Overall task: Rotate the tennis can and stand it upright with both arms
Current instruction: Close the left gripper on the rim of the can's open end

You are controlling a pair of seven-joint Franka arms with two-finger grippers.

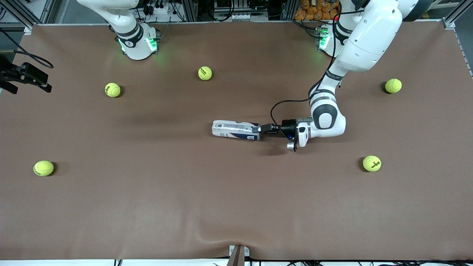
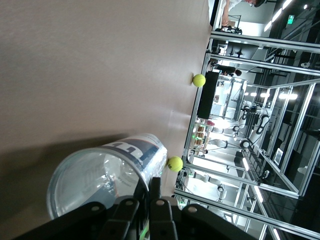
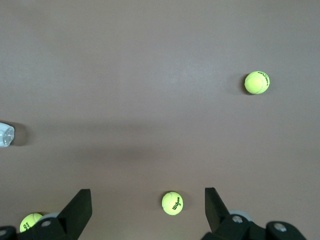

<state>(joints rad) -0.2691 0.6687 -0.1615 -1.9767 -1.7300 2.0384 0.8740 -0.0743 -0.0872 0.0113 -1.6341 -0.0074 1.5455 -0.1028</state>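
Note:
The tennis can (image 1: 234,130) lies on its side in the middle of the brown table, its white and navy label showing. My left gripper (image 1: 259,129) reaches in low from the left arm's end of the table and is shut on the can's rim at that end. In the left wrist view one finger sits inside the clear tennis can (image 2: 100,175) and the other outside, so the left gripper (image 2: 149,184) pinches the wall. My right gripper (image 3: 146,199) hangs open high over the table, holding nothing, and shows at the left edge of the front view. The can's other end (image 3: 5,135) peeks in at the edge of the right wrist view.
Several yellow-green tennis balls lie scattered on the table, among them one (image 1: 205,73) near the bases, one (image 1: 371,163) nearer the front camera than the left wrist, and one (image 1: 43,168) toward the right arm's end. My black right gripper juts in at that end's edge.

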